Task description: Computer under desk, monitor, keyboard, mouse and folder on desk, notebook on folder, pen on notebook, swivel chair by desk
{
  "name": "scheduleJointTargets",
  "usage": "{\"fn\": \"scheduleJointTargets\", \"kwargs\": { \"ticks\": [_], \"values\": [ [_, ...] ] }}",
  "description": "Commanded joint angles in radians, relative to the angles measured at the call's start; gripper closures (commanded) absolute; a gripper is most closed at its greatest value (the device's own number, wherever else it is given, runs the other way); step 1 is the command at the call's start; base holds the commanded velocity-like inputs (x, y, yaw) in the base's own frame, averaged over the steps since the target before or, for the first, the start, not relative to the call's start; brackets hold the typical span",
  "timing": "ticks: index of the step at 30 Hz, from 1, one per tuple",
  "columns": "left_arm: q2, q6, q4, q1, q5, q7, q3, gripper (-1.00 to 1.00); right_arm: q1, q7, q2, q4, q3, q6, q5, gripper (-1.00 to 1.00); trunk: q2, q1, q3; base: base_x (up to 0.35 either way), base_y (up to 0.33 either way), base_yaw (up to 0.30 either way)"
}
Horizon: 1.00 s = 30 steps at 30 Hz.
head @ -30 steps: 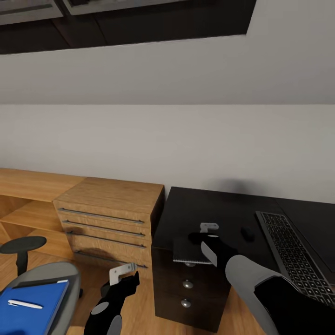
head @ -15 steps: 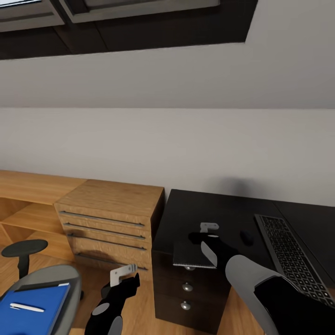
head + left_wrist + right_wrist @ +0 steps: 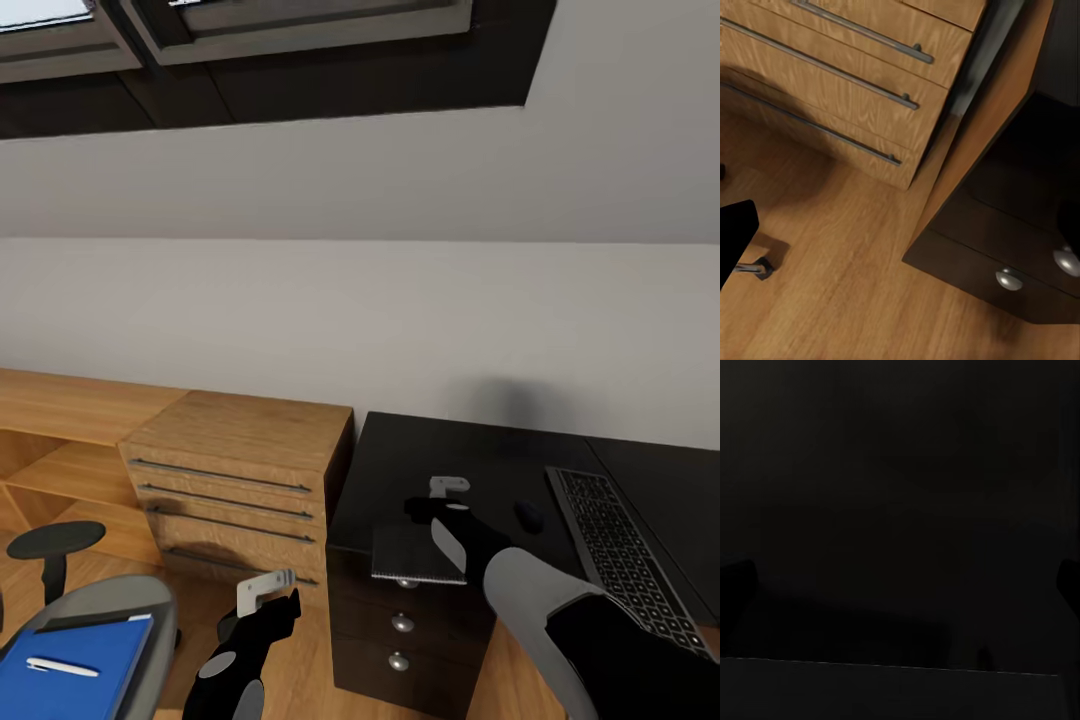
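The right claw (image 3: 432, 520) is open above the notebook (image 3: 418, 553), which lies flat over the black desk (image 3: 440, 460) corner, its long edge across the arm. The mouse (image 3: 528, 515) and keyboard (image 3: 612, 545) sit further right. The folder (image 3: 70, 665) with the pen (image 3: 62, 667) lies on the chair (image 3: 120, 610), beside the left claw (image 3: 268, 600), which is empty; how far it gapes I cannot tell.

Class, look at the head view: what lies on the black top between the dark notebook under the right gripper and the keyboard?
The mouse lies there, between the notebook under the right gripper and the keyboard.
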Motion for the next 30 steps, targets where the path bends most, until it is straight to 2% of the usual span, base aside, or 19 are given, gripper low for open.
{"fn": "scheduleJointTargets", "kwargs": {
  "ticks": [1, 2, 7, 11, 12, 14, 16, 17, 18, 19, 21, 24, 30],
  "values": [
    [0.0, 0.002, -0.001, -0.001, 0.011, 0.01, -0.001, -1.0, 0.003, -0.007, 0.003, -0.003, 0.009, 0.003, -0.007, -1.0, 0.007, -0.004, 0.002, 0.0, 0.0, 0.0],
    [0.0, 0.002, -0.001, -0.001, 0.01, 0.01, -0.001, -1.0, 0.017, -0.008, 0.011, -0.009, 0.009, 0.0, -0.007, -1.0, 0.014, -0.008, 0.005, 0.0, 0.0, 0.0],
    [0.0, 0.002, -0.001, -0.001, 0.01, 0.01, -0.001, -1.0, 0.039, -0.01, 0.016, -0.057, 0.009, 0.0, -0.006, -1.0, 0.049, -0.027, 0.021, 0.0, 0.0, 0.0],
    [0.0, 0.002, -0.001, -0.001, 0.01, 0.01, -0.001, -1.0, 0.079, -0.015, 0.013, -0.142, 0.008, 0.011, -0.004, -1.0, 0.077, -0.042, 0.033, 0.0, 0.0, 0.0],
    [0.0, 0.002, -0.001, -0.001, 0.01, 0.01, -0.001, -1.0, 0.102, -0.023, 0.011, -0.193, 0.007, 0.025, -0.002, -1.0, 0.084, -0.046, 0.037, 0.0, 0.0, 0.0],
    [0.0, 0.002, -0.001, -0.001, 0.009, 0.01, -0.001, -1.0, 0.188, -0.078, 0.002, -0.372, 0.007, 0.087, 0.001, -1.0, 0.084, -0.046, 0.037, 0.0, 0.0, 0.0],
    [0.0, 0.002, -0.001, -0.001, 0.009, 0.01, -0.001, -1.0, 0.236, -0.12, -0.004, -0.466, 0.008, 0.107, 0.003, -1.0, 0.084, -0.046, 0.037, 0.0, 0.0, 0.0],
    [0.0, 0.002, -0.001, -0.001, 0.009, 0.01, -0.001, -1.0, 0.29, -0.174, -0.008, -0.568, 0.01, 0.122, 0.005, -1.0, 0.084, -0.046, 0.037, 0.0, 0.0, 0.0],
    [0.0, 0.002, -0.001, -0.001, 0.009, 0.01, -0.001, -1.0, 0.318, -0.203, -0.01, -0.618, 0.011, 0.127, 0.007, -1.0, 0.084, -0.046, 0.037, 0.0, 0.0, 0.0],
    [0.0, 0.002, -0.001, -0.001, 0.009, 0.01, -0.002, -1.0, 0.393, -0.288, -0.012, -0.746, 0.015, 0.141, 0.013, -1.0, 0.084, -0.046, 0.037, 0.0, 0.0, 0.0],
    [0.0, 0.002, -0.001, -0.001, 0.009, 0.01, -0.002, -1.0, 0.428, -0.327, -0.013, -0.799, 0.024, 0.149, 0.018, -1.0, 0.084, -0.046, 0.037, 0.0, 0.0, 0.0],
    [0.0, 0.002, 0.001, -0.001, 0.009, 0.01, -0.003, -1.0, 0.475, -0.378, -0.013, -0.859, 0.075, 0.159, 0.025, -1.0, 0.084, -0.046, 0.037, 0.0, 0.0, 0.0],
    [0.0, 0.002, 0.002, -0.001, 0.009, 0.01, -0.003, -1.0, 0.487, -0.391, -0.013, -0.87, 0.097, 0.158, 0.028, -1.0, 0.084, -0.046, 0.037, 0.0, 0.0, 0.0]
  ]
}}
